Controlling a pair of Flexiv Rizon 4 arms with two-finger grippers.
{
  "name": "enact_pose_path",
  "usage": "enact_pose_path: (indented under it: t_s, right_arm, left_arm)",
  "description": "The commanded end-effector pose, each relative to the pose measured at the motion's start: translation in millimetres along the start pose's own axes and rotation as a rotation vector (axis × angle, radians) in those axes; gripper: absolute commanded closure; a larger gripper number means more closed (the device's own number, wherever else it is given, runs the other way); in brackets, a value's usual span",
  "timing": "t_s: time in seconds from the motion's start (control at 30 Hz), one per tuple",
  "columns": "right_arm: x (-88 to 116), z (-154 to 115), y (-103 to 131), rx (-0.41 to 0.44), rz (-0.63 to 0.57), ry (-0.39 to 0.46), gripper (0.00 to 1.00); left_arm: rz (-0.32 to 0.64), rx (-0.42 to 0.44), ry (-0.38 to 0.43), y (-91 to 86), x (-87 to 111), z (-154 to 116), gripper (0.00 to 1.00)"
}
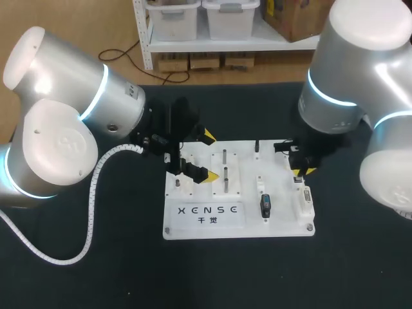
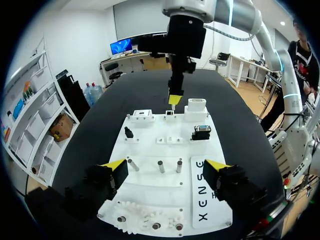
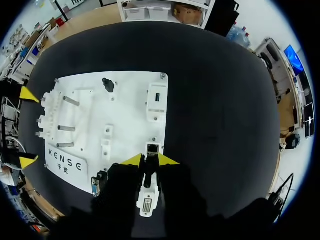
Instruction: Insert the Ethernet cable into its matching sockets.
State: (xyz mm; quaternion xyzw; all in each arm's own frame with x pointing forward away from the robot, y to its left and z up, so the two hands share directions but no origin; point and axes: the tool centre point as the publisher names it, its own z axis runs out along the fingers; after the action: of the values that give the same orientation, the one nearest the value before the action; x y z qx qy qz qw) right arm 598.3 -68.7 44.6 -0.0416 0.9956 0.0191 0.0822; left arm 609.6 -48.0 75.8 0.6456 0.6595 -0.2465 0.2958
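Note:
A white practice board (image 1: 243,193) lies on the black table. Its small square Ethernet socket (image 3: 152,148) sits at the board's right edge. My right gripper (image 3: 150,160) stands right over that socket, fingers close together on a small dark Ethernet plug, which is mostly hidden between them. The left wrist view shows the right gripper (image 2: 174,99) pointing straight down at the socket (image 2: 170,113). My left gripper (image 1: 208,154) hangs open above the board's left part with nothing between its fingers (image 2: 116,166).
Several upright metal pegs (image 1: 224,158) stand mid-board. A black connector (image 1: 265,206) and a white connector block (image 1: 304,201) sit on the board near its front right. White gears (image 2: 145,220) lie under my left gripper. Black mat surrounds the board.

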Motion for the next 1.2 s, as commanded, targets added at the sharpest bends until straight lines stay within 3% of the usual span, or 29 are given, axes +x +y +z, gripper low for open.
enact_pose_path:
  t_s: [0.03, 1.2]
  right_arm:
    - [0.9, 2.5, -3.0, -0.004, 0.002, -0.003, 1.0]
    - [-7.4, 16.2, -4.1, -0.029, -0.008, 0.008, 1.0]
  left_arm:
    - [-0.001, 0.001, 0.006, 1.1, -0.8, 1.3, 0.0]
    - [-0.001, 0.001, 0.006, 1.1, -0.8, 1.3, 0.0]
